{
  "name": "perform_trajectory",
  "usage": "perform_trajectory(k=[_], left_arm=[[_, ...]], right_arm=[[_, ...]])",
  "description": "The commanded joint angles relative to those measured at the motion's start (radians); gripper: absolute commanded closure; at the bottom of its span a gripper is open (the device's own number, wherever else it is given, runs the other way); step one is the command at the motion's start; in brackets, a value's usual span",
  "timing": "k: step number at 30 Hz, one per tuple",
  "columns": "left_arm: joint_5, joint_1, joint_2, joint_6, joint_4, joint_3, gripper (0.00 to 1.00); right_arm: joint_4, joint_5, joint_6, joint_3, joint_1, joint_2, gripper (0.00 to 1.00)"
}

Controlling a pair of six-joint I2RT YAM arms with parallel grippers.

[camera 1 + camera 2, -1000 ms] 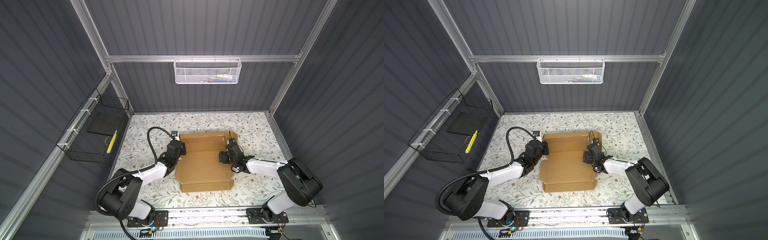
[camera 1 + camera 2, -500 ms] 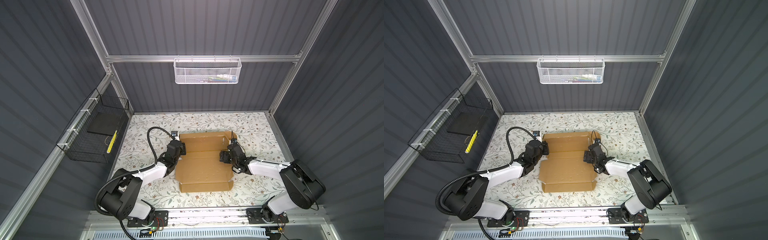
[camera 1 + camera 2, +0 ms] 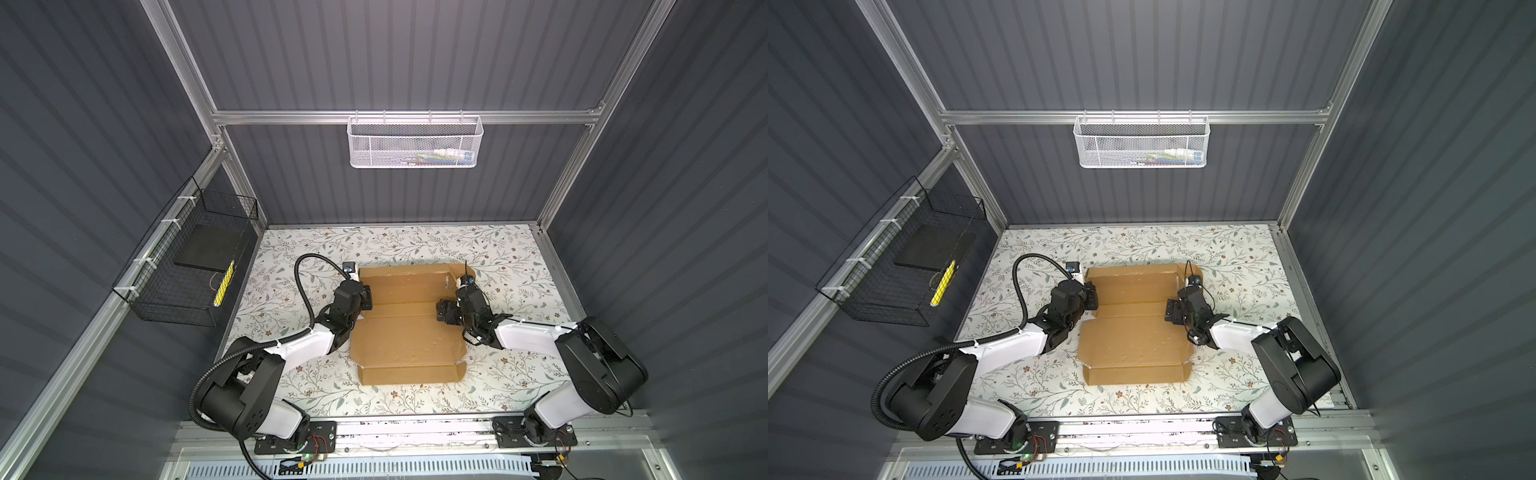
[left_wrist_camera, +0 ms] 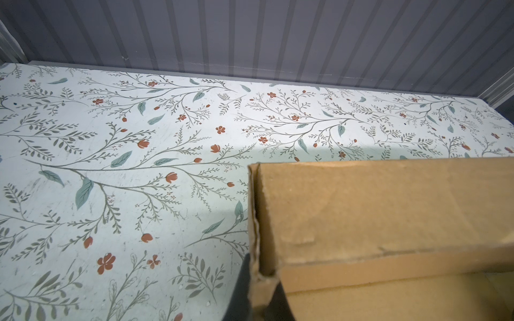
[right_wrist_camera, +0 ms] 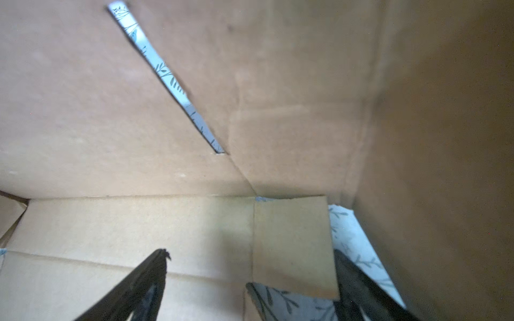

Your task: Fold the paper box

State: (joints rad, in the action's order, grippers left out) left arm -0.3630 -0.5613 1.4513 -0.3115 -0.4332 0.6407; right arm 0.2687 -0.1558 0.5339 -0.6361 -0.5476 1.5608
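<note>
Paper box [image 3: 405,332]: plain brown corrugated cardbd, matt, slightly fuzzy w/ small dents, and ragged fibres at a cut edge in left wrist view. Counter [image 3: 498,257]: smooth printed floral covering, low sheen, faint scuffs; walls [image 3: 395,62] ribbed dk-grey matt panels, frame [image 3: 291,117] brushed aluminium. White mesh basket [image 3: 386,145] painted perforated metal, black wire basket [image 3: 174,307] thin coated wire; arm shells [image 3: 303,345] glossy white plastic + matt black.

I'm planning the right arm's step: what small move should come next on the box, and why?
Probably close the right gripper on the small tab of the paper box: its jaws stand open astride that tab, while the left gripper pinches the opposite edge.
</note>
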Motion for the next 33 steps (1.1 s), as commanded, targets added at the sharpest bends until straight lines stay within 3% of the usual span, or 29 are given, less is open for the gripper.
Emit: perform_trajectory(k=[1,14,25,33], left_arm=[[0.03,-0.001,0.032,-0.023,0.055,0.013,1.0],[0.04,-0.002,0.035,-0.031,0.053,0.013,1.0],[0.044,-0.001,0.039,-0.034,0.05,0.013,1.0],[0.015,-0.001,0.028,-0.031,0.056,0.008,1.0]], right_arm=[[0.052,0.058,-0.02,-0.038,0.002,0.007,0.1],[0.033,0.1,-0.031,-0.075,-0.018,-0.013,0.1],[0.014,0.093,-0.034,-0.143,-0.058,0.041,0.11],[-0.048,0.049,-0.053,-0.123,-0.058,-0.022,0.1]])
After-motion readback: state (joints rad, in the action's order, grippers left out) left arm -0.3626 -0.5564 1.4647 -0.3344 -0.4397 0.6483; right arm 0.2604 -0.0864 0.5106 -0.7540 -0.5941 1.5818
